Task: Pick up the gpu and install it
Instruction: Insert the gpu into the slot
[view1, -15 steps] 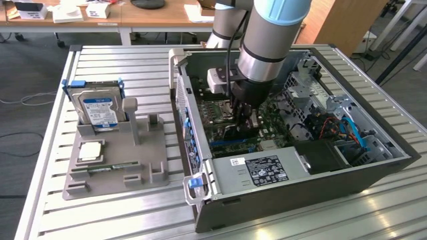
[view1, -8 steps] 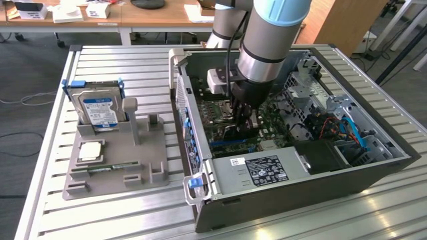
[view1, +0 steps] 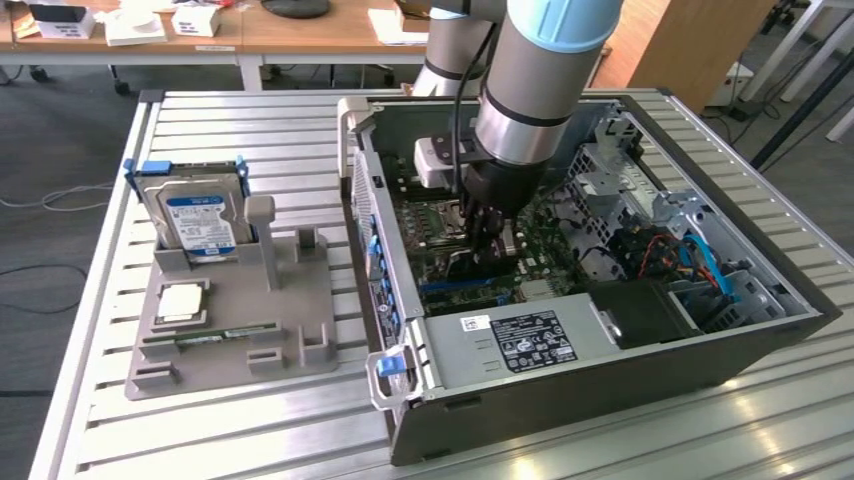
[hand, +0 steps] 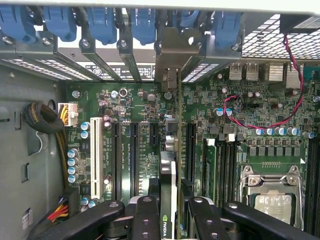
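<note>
My gripper (view1: 483, 243) reaches down into the open computer case (view1: 747, 340), just over the green motherboard (view1: 534, 250). In the wrist view the gripper (hand: 171, 220) is shut on the gpu (hand: 170, 175), which stands edge-on between the black fingers (hand: 145, 215). The card runs along the motherboard (hand: 130, 100) between two long black expansion slots (hand: 134, 155). Its silver end bracket (hand: 172, 50) sits against the case's rear wall, in line with the blue slot latches (hand: 102, 22). Whether the card's lower edge is seated in a slot is hidden.
On the exterior view's left, a grey fixture (view1: 287, 310) holds a silver hard drive (view1: 198, 215), a small chip (view1: 180, 300) and a memory stick (view1: 214, 335). In the case sit a power supply (view1: 527, 340), a processor socket (hand: 272, 195), memory slots (hand: 227, 160) and loose cables (hand: 45, 117).
</note>
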